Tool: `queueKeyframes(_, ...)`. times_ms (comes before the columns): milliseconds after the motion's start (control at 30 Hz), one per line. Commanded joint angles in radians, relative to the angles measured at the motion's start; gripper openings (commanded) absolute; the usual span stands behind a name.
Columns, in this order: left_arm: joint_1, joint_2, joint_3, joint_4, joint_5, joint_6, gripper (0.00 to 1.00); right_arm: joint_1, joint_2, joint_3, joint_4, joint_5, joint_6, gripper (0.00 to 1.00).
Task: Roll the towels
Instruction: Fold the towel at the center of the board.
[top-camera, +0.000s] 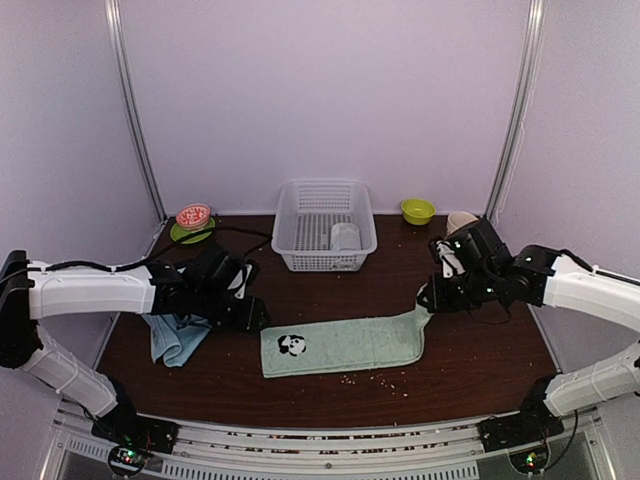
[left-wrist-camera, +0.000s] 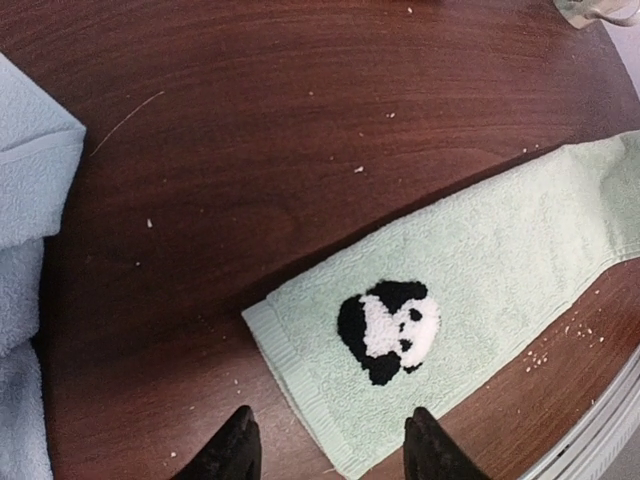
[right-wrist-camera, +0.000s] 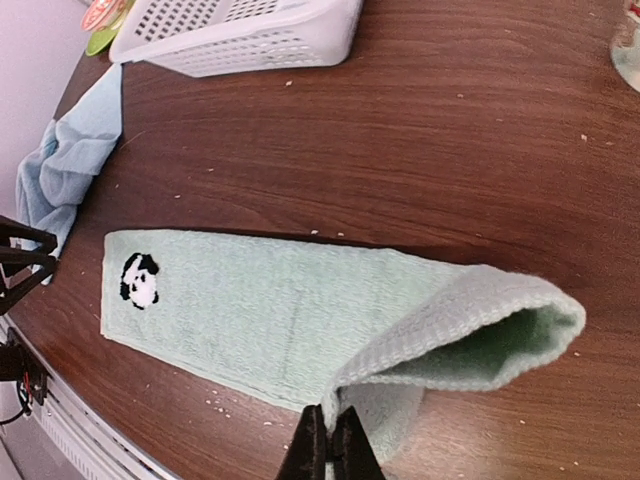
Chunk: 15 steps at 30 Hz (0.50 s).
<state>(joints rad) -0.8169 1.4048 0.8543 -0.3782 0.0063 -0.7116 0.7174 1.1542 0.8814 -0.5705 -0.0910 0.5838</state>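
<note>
The pale green towel (top-camera: 340, 345) lies stretched out lengthwise on the dark wooden worktop (top-camera: 480, 340), near the front edge. It is flat over most of its length, with the black-and-white panda patch (left-wrist-camera: 388, 330) near its left end. Its right end is raised off the wood and curled back into an open loop. The right fingers (right-wrist-camera: 312, 450) are pressed together on the edge of that loop, pinching the cloth. The left fingers (left-wrist-camera: 228, 455) stand spread above the towel's left end, one to each side of the short hem, holding nothing.

The light blue towel (top-camera: 175, 340) sits crumpled just left of the green one, partly under the left arm. A small greyish-white towel (top-camera: 345, 236) rests inside the white lattice basket (top-camera: 325, 262) at the back. Behind are a green bowl (top-camera: 417, 210), a green saucer (top-camera: 193, 218) with something red on it, and a cup (top-camera: 460, 220). Pale crumbs (top-camera: 375, 378) dot the wood along the towel's front edge.
</note>
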Motion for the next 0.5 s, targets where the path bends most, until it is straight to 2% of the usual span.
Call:
queueKeyframes(0,0.005,-0.061,-0.036,-0.032,-0.055,-0.026,0.49,0.089,0.094,0.074,0.133,-0.009,0.042,0.00)
queueKeyframes(200,0.005,-0.144,-0.086,-0.052,-0.082,-0.034,0.50,0.208,0.254,0.202,0.193,-0.007,0.055,0.00)
queueKeyframes(467,0.005,-0.250,-0.164,-0.073,-0.113,-0.056,0.50,0.295,0.416,0.363,0.207,-0.025,0.035,0.00)
